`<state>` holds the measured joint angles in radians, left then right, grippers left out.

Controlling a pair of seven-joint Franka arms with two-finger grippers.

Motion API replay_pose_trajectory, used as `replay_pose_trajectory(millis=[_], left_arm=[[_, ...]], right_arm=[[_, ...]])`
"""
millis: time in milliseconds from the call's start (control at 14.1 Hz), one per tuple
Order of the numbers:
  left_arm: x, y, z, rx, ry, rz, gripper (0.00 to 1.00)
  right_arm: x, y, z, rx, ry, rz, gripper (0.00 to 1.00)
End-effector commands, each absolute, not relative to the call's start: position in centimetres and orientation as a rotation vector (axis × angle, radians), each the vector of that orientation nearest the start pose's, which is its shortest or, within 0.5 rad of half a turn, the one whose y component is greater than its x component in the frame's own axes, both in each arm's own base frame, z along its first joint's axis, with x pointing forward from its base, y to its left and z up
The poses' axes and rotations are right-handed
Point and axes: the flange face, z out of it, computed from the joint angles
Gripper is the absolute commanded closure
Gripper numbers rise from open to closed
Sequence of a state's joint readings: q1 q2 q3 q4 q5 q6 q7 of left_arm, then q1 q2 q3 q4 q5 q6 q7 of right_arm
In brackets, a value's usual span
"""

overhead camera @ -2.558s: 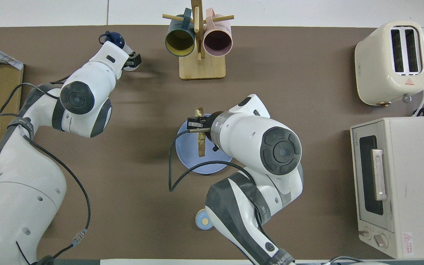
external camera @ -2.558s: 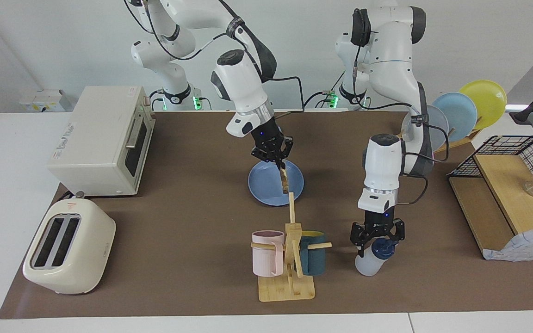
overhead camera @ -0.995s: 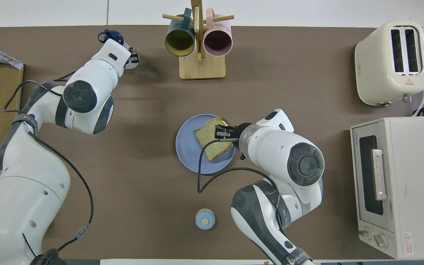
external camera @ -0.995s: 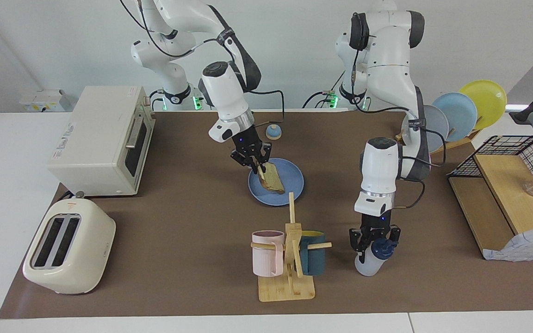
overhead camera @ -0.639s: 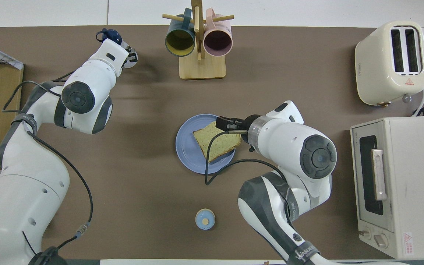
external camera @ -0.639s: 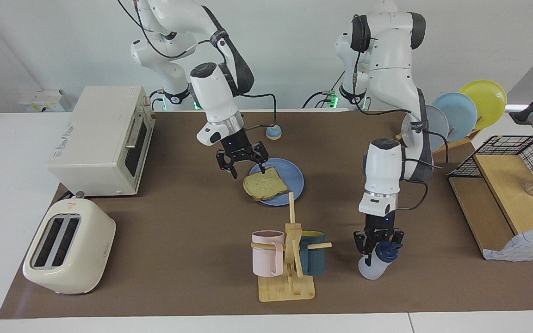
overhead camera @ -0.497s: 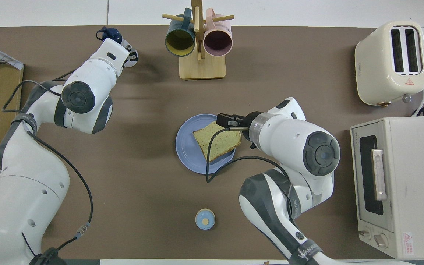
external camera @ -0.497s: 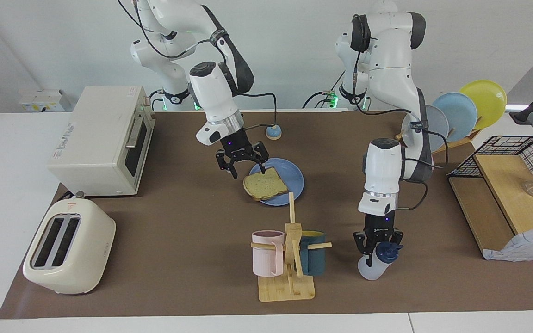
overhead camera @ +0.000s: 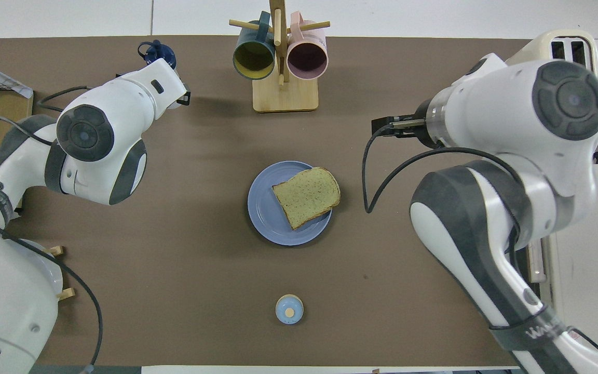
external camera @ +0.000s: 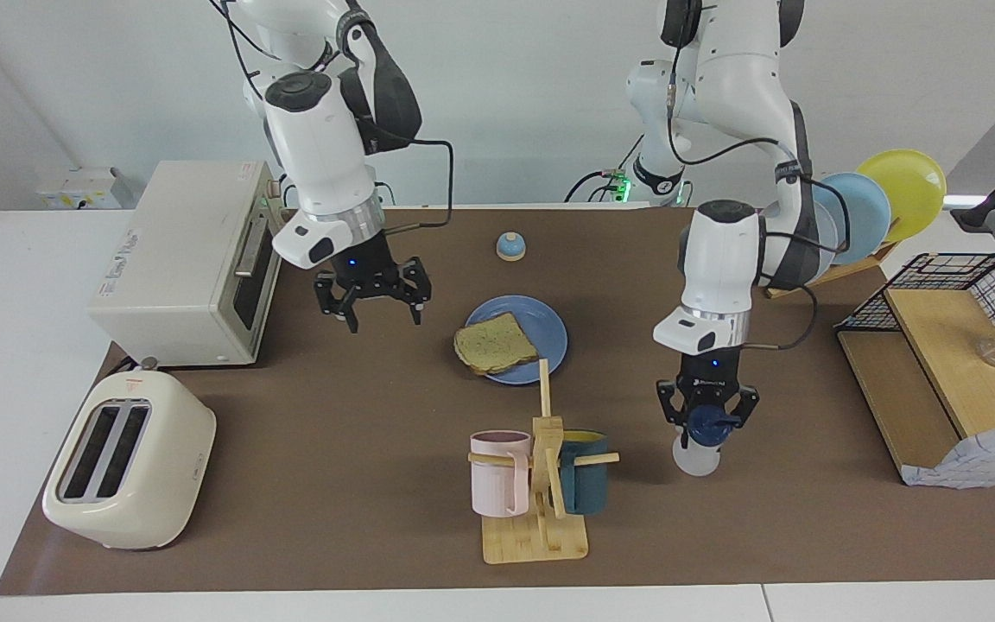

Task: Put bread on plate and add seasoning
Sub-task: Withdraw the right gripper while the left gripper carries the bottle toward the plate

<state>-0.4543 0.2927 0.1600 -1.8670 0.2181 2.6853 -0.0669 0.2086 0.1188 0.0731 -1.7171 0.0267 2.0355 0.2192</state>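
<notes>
Facing view: bread (external camera: 494, 343) lay flat on the plate (external camera: 546, 329), hanging a little over the rim at 8 o'clock. Plate sat mid-desk (external camera: 333, 449). Right gripper (external camera: 374, 309) hung in the air over bare mat at 9 o'clock of the plate, just beside the oven (external camera: 191, 259), fingers spread wide, nothing held. Left gripper (external camera: 706, 417) pointed down at a slant, fingers closed on the seasoning (external camera: 699, 442) just below its navy cap; bottle upright; whether its base touched the mat, cannot tell. Seasoning at 4 o'clock of the plate, beside the mug rack (external camera: 539, 484). Bell (external camera: 510, 247) at 12 o'clock of the plate, nearer the robots. Toaster (external camera: 128, 462) at the right arm's end of the desk. Plate rack (external camera: 869, 203) at the left arm's end.

Overhead view: bread (overhead camera: 307, 196) covered the plate's 3 o'clock half; bare plate (overhead camera: 265, 208) showed at 9 o'clock. Right gripper (overhead camera: 384, 126) at 2 o'clock of the plate; finger gap not readable here. Left gripper (overhead camera: 177, 96) mostly hidden under its own wrist; only the seasoning (overhead camera: 157, 52) cap showed, at 10 o'clock of the plate. Mug rack (overhead camera: 283, 88) at 12 o'clock, bell (overhead camera: 289, 309) at 6 o'clock. Toaster (overhead camera: 584, 44) mostly hidden by the right arm.
</notes>
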Motion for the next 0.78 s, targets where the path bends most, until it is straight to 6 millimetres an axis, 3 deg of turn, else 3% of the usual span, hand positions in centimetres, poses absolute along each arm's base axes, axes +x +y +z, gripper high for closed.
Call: replay_pose_trajectory(millis=[0,213,355,497,711], left_arm=[[56.2,-22.7,46.3,-2.79,0.949,-0.584,1.0],[50.7,-25.4,50.0,-2.714,1.373,-0.33,1.0],[47.6,-25.4,51.9,-2.646,1.656,-0.168,1.0],[45.0,-26.3,52.9,-2.594,1.822,-0.058,1.0],[41.9,-28.2,54.1,-2.596,1.93,-0.034,1.0]], right_arm=[[59.4,13.6,55.5,-3.153,-0.2,-0.19,0.0],[57.4,10.0,57.8,-3.21,-0.166,-0.072,0.0],[56.4,7.8,58.1,-3.219,-0.16,0.023,0.0],[55.9,5.5,58.1,-3.214,-0.119,0.077,0.0],[54.2,4.9,59.2,-3.215,-0.11,0.076,0.0]])
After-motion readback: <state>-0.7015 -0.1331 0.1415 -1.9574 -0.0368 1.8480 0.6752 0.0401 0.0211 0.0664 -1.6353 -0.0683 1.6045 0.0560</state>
